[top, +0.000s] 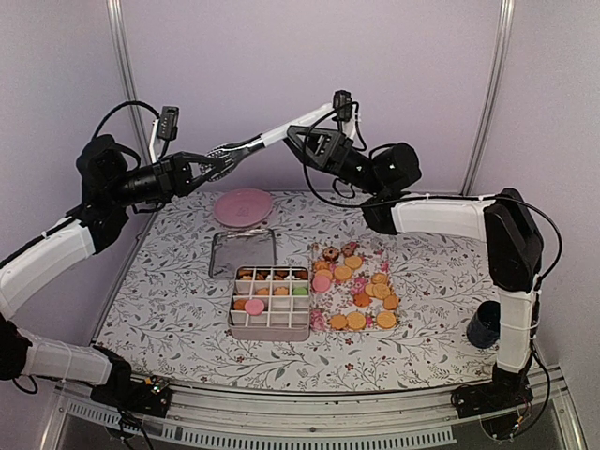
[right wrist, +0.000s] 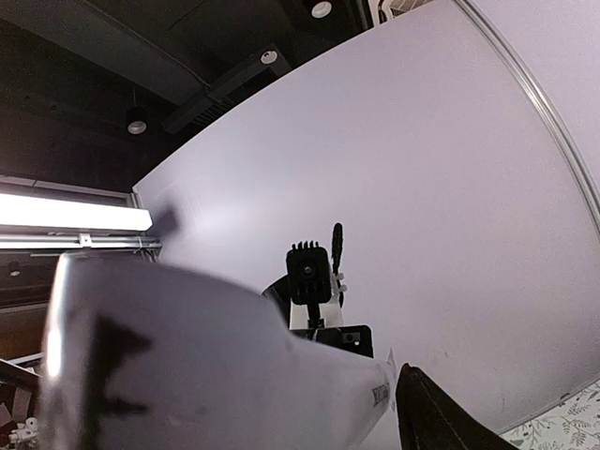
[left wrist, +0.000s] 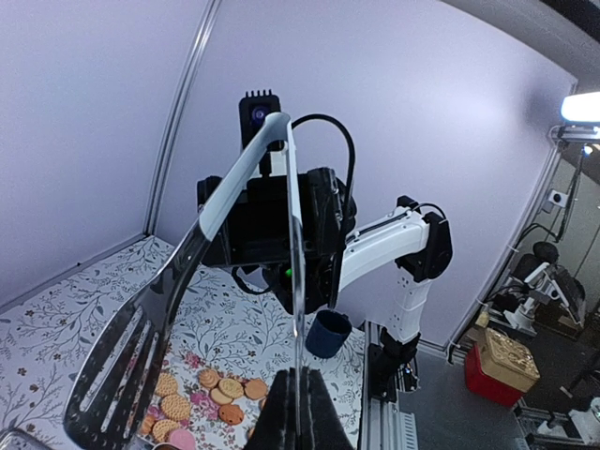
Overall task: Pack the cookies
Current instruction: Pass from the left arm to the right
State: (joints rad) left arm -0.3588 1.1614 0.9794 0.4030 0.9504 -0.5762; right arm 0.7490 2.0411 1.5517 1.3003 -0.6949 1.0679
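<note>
Tongs, slotted metal with white handle (top: 246,146), pinched tight in left gripper (top: 214,165); right gripper (top: 294,134) at handle end, grip unclear. Divided metal tin (top: 270,331) looks part-filled; many round golden cookies (top: 356,321) lie loose just beside it.

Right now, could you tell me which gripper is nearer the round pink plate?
Left. The left gripper hangs raised just left of the round pink plate; the right gripper is raised farther off, rightward.
</note>
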